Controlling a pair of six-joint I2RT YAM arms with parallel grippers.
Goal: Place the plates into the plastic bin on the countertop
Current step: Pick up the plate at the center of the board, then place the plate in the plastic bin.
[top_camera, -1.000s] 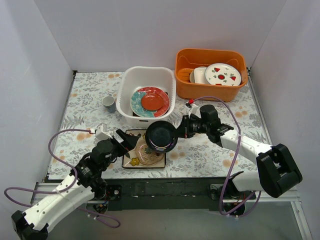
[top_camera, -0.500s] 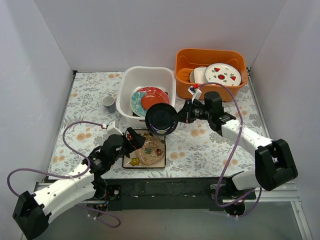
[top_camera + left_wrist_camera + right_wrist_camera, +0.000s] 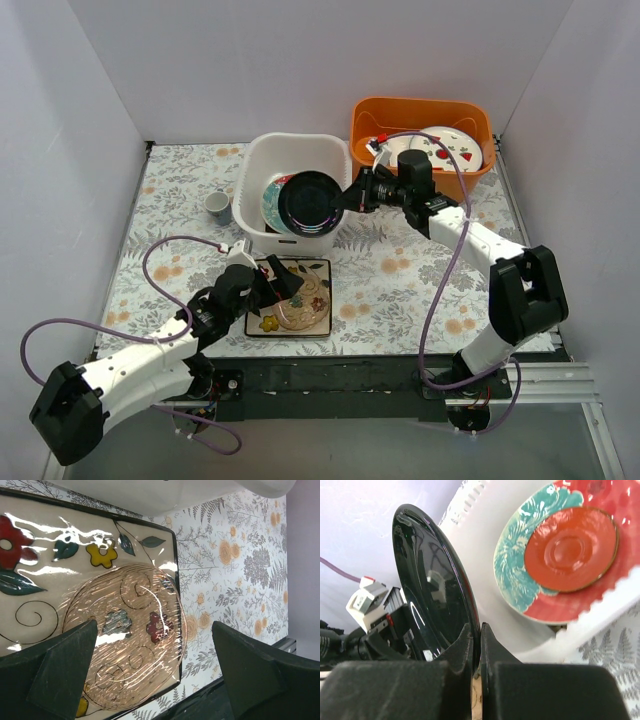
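Note:
My right gripper (image 3: 352, 196) is shut on the rim of the dark round plate (image 3: 309, 202) and holds it tilted over the white plastic bin (image 3: 262, 160); the plate fills the left of the right wrist view (image 3: 432, 595). In the bin lie the teal-and-red plate (image 3: 520, 575) and the small red plate (image 3: 570, 547) on it. My left gripper (image 3: 282, 288) is open over the white square flowered plate (image 3: 45, 565), which carries a clear amber round plate (image 3: 125, 640) on the countertop (image 3: 420, 290).
An orange tub (image 3: 368, 125) at the back right holds a white round plate with red fruit marks (image 3: 448, 148) and other white dishes. A small cup (image 3: 218, 207) stands left of the bin. The black front edge (image 3: 340, 365) runs below the square plate.
My right gripper has carried the dark plate up and back from over the square plate to over the bin. My left gripper has moved right, over the square plate.

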